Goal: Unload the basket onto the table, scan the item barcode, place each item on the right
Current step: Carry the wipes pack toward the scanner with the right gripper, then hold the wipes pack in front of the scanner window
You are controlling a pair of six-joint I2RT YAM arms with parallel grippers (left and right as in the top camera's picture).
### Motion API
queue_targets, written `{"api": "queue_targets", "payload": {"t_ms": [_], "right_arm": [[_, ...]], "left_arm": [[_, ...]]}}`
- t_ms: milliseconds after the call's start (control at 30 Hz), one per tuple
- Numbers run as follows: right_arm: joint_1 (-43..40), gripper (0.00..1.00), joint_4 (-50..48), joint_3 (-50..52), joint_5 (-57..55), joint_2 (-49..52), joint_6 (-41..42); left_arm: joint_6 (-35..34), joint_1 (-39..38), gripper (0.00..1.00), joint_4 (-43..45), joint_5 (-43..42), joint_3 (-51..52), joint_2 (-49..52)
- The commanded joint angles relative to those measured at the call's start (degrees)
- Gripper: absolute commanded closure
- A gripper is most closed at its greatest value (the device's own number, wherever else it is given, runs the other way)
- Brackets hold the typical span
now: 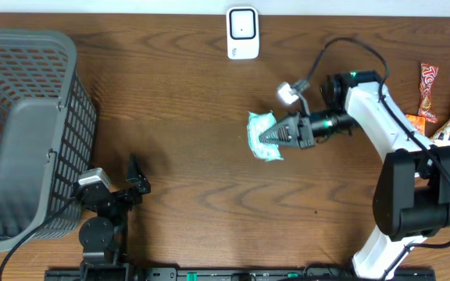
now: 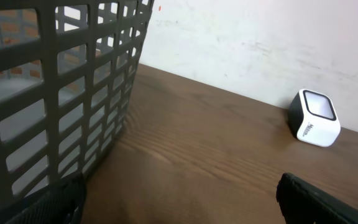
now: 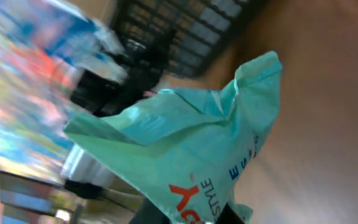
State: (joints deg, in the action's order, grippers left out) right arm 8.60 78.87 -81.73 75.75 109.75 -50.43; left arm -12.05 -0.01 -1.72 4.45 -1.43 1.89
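Gripping the teal packet [image 1: 261,147] mid-frame with right gripper [image 1: 272,136], likely for showing the scanner [image 1: 242,32] at top; resting left gripper [image 1: 137,181] agape.

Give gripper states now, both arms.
Left gripper: open, holding nothing.
Right gripper: shut on the teal packet.

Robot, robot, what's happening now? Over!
Right tool shut on crinkly mint-green plastic packet. Left tool open, empty, by grey mesh basket. Nothing between packet and white boxy scanner.
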Motion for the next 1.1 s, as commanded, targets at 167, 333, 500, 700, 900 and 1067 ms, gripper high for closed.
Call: {"api": "queue_targets", "payload": {"t_ms": [167, 333, 500, 700, 900, 1067], "right_arm": [[7.6, 0.99, -23.9, -6.0, -35.6, -0.9, 44.4], [9.5, 0.99, -32.7, -10.1, -51.4, -0.7, 56.2], [9.6, 0.99, -42.8, -12.9, -54.4, 1.6, 57.5], [9.6, 0.99, -47.7, -22.1, -57.7, 8.8, 58.7], [9.7, 0.99, -47.9, -40.5, -59.7, 23.1, 58.7], [10.3, 0.99, -49.4, -52.3, -67.1, 32.5, 58.7]], "left_arm": [[-0.3, 0.2, 0.02, -2.1, 0.6, 1.1, 0.0], [-0.3, 0.2, 0.02, -2.1, 0.6, 1.1, 0.0], [-0.3, 0.2, 0.02, -2.1, 0.6, 1.1, 0.0], [-0.3, 0.2, 0.02, -2.1, 0.6, 1.1, 0.0], [-0.3, 0.2, 0.02, -2.1, 0.6, 1.1, 0.0], [-0.3, 0.2, 0.02, -2.1, 0.6, 1.1, 0.0]]}}
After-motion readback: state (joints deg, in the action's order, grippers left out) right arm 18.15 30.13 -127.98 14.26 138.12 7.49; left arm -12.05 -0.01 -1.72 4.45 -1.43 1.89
